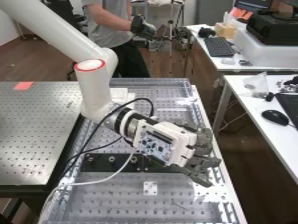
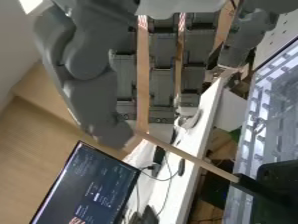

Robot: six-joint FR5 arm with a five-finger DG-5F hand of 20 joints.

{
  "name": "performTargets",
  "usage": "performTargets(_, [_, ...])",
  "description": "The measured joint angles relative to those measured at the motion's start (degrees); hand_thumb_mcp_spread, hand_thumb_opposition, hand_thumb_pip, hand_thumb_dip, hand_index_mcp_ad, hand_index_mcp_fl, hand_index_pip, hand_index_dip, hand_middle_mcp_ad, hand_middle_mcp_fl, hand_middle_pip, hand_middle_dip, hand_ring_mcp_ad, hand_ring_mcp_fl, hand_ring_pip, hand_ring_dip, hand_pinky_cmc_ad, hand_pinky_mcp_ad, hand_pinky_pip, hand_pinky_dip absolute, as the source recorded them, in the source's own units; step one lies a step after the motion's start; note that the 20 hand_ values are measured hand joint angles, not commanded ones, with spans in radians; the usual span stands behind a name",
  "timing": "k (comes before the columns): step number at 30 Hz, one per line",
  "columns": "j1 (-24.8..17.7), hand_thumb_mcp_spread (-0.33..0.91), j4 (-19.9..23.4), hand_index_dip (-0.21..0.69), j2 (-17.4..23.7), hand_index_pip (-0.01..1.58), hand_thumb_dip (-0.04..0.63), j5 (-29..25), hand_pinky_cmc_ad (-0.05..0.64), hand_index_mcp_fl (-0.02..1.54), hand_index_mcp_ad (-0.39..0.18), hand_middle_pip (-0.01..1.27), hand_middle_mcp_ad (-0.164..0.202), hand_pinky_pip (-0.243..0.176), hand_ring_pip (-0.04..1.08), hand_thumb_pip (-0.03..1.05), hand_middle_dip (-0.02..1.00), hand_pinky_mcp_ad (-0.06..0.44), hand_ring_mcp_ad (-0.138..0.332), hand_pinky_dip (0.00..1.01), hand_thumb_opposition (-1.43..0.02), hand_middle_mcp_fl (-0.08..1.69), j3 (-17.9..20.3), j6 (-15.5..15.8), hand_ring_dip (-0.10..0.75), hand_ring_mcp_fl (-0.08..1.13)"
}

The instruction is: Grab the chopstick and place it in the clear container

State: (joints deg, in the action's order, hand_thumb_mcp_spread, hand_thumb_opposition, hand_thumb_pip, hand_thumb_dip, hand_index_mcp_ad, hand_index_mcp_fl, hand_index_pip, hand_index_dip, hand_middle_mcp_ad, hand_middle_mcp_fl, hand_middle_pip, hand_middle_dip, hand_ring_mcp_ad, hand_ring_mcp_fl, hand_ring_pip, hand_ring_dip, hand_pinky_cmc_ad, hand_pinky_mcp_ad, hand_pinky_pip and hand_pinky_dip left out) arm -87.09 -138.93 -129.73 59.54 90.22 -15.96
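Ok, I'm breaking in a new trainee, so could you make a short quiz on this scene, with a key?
1. True or false: the thin, light-brown wooden stick is snapped in two.
2. The dark grey robot hand is above which surface? (a) the brown floor; (b) the grey metal bench with holes; (c) the black keyboard.
3. Fill in the colour: the black computer mouse lies on a ____ desktop.

Key: 1 false; 2 b; 3 white.
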Motion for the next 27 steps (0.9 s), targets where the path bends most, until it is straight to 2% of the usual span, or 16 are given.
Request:
performTargets(4, [-0.1, 0.63, 0.3, 0.049, 0.0, 1.36, 0.330, -0.4, 0.283, 0.56, -0.122, 0.74, 0.075, -0.044, 0.10, 0.58, 0.72, 0.248, 0.087, 0.18, -0.97, 0.81, 0.0, 0.1, 0.527, 0.58])
performTargets(7, [-0.2, 0.63, 0.4, 0.049, -0.2, 1.36, 0.330, -0.9, 0.278, 0.57, -0.129, 0.76, 0.058, -0.047, 0.10, 0.58, 0.72, 0.248, 0.087, 0.18, -0.97, 0.82, 0.0, 0.2, 0.531, 0.62])
performTargets(10, [-0.3, 0.63, 0.5, 0.049, -0.3, 1.34, 0.314, -1.0, 0.300, 0.58, -0.140, 0.77, 0.031, -0.030, 0.09, 0.58, 0.72, 0.251, 0.087, 0.18, -0.97, 0.82, -0.1, 0.4, 0.531, 0.63])
performTargets(13, [-0.4, 0.65, 0.5, 0.049, -0.4, 1.34, 0.314, -1.2, 0.297, 0.60, -0.150, 0.77, 0.026, -0.028, 0.10, 0.57, 0.72, 0.251, 0.087, 0.18, -0.98, 0.84, -0.3, 0.8, 0.531, 0.65])
performTargets(16, [-0.5, 0.66, 0.7, 0.049, -0.5, 1.33, 0.314, -1.3, 0.311, 0.63, -0.133, 0.77, 0.028, -0.030, 0.10, 0.56, 0.72, 0.248, 0.086, 0.18, -0.98, 0.86, -0.5, 1.2, 0.545, 0.65])
performTargets(22, [-0.6, 0.67, 0.7, 0.049, -0.7, 1.27, 0.314, -1.9, 0.312, 0.70, -0.059, 0.76, 0.028, -0.026, 0.10, 0.56, 0.71, 0.248, 0.086, 0.18, -1.01, 0.90, -1.3, 2.3, 0.545, 0.68])
performTargets(27, [-0.5, 0.68, 0.5, 0.049, -0.8, 1.21, 0.302, -2.2, 0.311, 0.78, -0.058, 0.73, 0.028, -0.030, 0.10, 0.53, 0.71, 0.248, 0.086, 0.18, -1.01, 0.96, -2.4, 3.9, 0.545, 0.74])
